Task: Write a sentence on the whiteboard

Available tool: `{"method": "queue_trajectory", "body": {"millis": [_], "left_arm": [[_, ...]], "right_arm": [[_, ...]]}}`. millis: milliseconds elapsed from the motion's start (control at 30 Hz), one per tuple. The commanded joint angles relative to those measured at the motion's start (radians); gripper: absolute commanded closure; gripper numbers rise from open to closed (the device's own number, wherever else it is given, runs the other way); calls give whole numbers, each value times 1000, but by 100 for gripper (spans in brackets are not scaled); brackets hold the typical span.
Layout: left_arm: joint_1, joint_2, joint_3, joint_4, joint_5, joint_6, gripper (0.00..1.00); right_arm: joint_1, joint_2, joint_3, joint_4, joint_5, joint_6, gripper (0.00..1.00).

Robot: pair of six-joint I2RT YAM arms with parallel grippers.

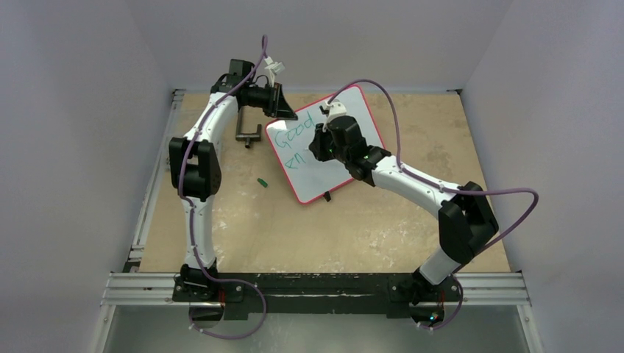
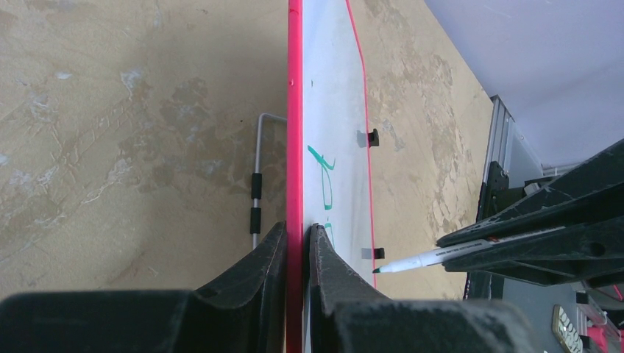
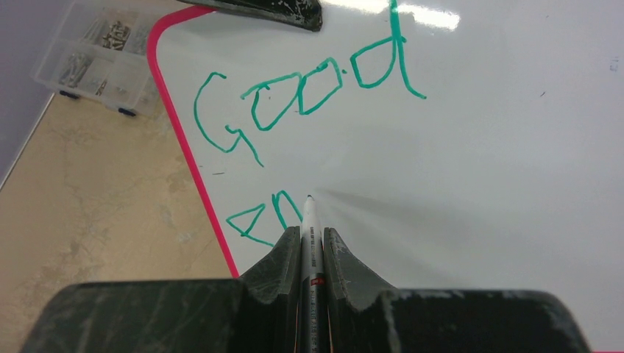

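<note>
The whiteboard [image 1: 360, 110] with its thin red frame lies tilted at the back middle of the table. My left gripper [image 1: 283, 110] is shut on its upper left edge. The wrist view shows the red rim [image 2: 295, 110] pinched between both fingers [image 2: 272, 246]. My right gripper [image 3: 304, 235] is shut on a white marker [image 3: 307, 219] over the board. The sentence [image 3: 302, 92] in green reads "Good", with "en" [image 3: 261, 217] on a lower line. The marker tip sits just right of the "n". I cannot tell whether it touches the board.
A small green cap [image 1: 261, 181] lies on the wooden table left of the board. A metal bracket [image 1: 249, 134] rests beside the board's left edge. A clear parts box [image 3: 99, 59] stands past the board's corner. Black clip feet [image 2: 372, 137] stick out from the frame.
</note>
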Motion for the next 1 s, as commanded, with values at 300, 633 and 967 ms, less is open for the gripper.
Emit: {"method": "queue_trajectory", "body": {"millis": [300, 633, 967], "left_arm": [[-13, -61, -6, 18, 1, 61, 100], [-13, -64, -9, 18, 2, 64, 100], [-13, -66, -13, 16, 3, 64, 100]], "right_arm": [[-8, 58, 22, 47, -25, 9, 100], [-51, 29, -37, 32, -2, 12, 100], [-70, 37, -6, 35, -27, 6, 100]]}}
